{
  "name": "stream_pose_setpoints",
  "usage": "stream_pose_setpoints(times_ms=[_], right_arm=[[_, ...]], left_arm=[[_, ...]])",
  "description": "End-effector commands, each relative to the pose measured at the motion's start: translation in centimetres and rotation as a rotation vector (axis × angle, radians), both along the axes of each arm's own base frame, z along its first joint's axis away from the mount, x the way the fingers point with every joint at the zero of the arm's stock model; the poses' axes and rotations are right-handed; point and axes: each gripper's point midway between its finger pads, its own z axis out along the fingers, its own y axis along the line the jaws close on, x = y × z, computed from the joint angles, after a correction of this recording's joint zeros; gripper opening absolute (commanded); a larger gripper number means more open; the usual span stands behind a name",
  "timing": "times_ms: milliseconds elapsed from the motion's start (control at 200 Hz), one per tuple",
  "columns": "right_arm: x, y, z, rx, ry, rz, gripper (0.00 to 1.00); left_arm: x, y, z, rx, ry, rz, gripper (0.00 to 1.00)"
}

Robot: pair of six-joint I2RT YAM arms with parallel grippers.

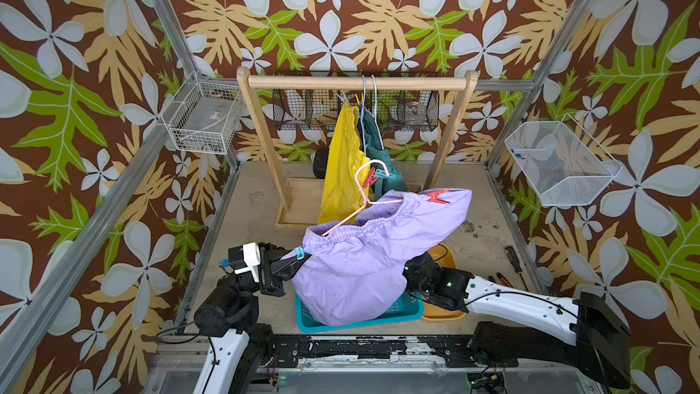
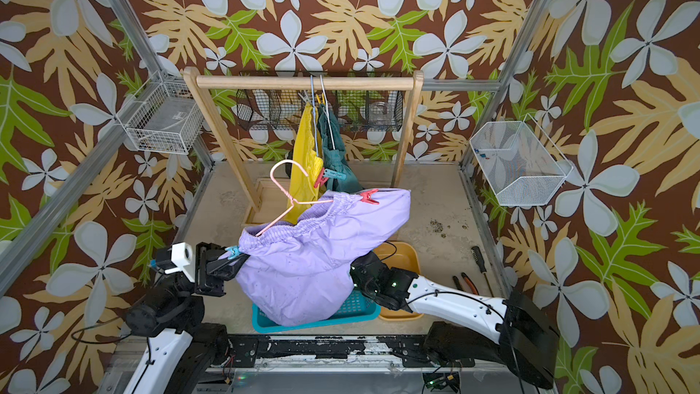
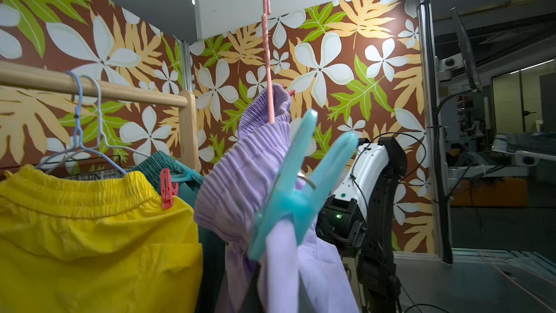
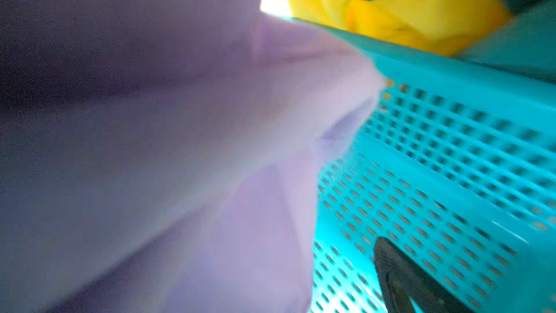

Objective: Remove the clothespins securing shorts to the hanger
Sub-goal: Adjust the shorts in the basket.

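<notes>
Two pins point(image 1: 437, 197) grip the lilac shorts point(image 1: 363, 259), which hang on the hanger point(image 1: 363, 193) over the basket point(image 1: 409, 308) at the tabletop's front edge. Your left gripper point(image 1: 289, 267) pinches the waistband corner by the blue pin point(image 1: 299, 253), probably steadying it for unclipping. Your right fingers point(image 4: 400, 272) stand spread beneath, apparently empty.

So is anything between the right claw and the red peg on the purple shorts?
Yes. The lilac shorts themselves: their fabric drapes over the right gripper, low by the teal basket, while the red clothespin sits up on the far waistband.
</notes>
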Motion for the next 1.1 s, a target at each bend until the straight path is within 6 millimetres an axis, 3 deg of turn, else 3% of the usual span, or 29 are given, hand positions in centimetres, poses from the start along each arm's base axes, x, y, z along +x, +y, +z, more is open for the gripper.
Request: stream_pose_setpoints(times_ms=[0,220,445,505,565,951,1096], right_arm=[[0.4,-3.5,-0.6,-0.076,0.015,-0.098,1.0],[1.0,-8.9,2.9,-0.108,-0.041,-0.248,1.0],[1.3,-12.0,5.2,-0.089,-0.075,-0.34,1.0],[1.2,-12.3,6.1,-0.072,-0.096,-0.345,1.0],[1.6,-12.9,7.0,-0.065,-0.117,-0.37,1.0],[2.1,-13.6,15.1,0.14,-0.261,-0.325,1.0],[3.5,-12.8,16.3,0.155,-0.307,-0.32,1.0]], left_arm=[[3.4,0.3,-0.4,0.033,0.088,0.108,0.0],[4.8,0.3,1.8,0.015,0.098,0.062,0.0],[4.3,1.8,4.8,-0.074,0.047,-0.069,0.0],[3.9,2.2,5.4,-0.081,0.034,-0.127,0.0],[5.1,2.3,5.6,-0.067,0.077,-0.143,0.0],[5.6,3.2,3.8,-0.033,0.051,-0.045,0.0],[4.9,3.1,4.2,-0.035,0.035,-0.049,0.0]])
